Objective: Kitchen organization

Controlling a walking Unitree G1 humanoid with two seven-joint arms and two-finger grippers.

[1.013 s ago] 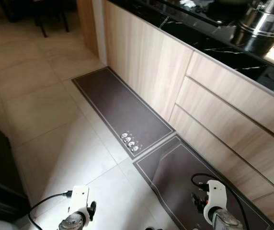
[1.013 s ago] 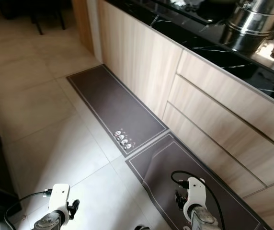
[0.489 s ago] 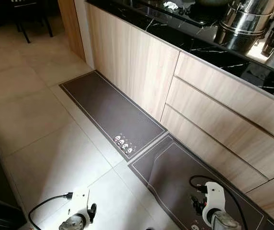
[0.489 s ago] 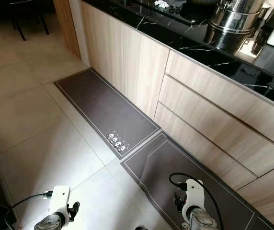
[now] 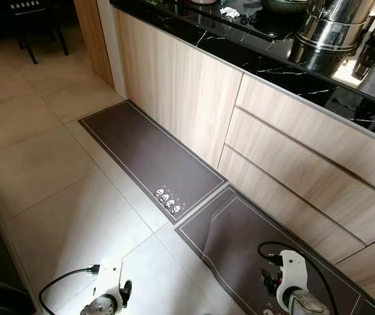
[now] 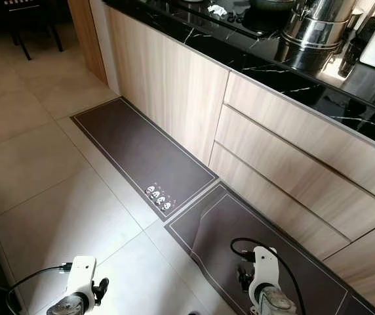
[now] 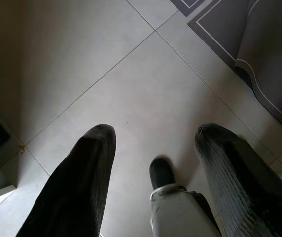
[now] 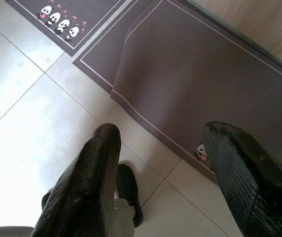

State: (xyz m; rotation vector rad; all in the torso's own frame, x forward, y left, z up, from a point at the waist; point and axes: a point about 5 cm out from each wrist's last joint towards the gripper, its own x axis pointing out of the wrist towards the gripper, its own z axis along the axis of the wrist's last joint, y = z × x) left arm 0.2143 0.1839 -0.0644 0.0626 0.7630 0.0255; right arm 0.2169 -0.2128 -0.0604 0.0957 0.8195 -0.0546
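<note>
Both my grippers, left and right, hang wide open, empty, near the brown floor mat. My view has swung up the black marble counter, revealing more; I judge I'm approaching.

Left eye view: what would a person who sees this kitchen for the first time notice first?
Probably the two dark floor mats lying end to end along the light wood cabinets, the nearer one with a folded-over corner. Next, the shiny steel pots on the black marble counter above the drawers. Both grippers, left gripper and right gripper, hang open, the left over the tiled floor, the right over the nearer mat.
</note>
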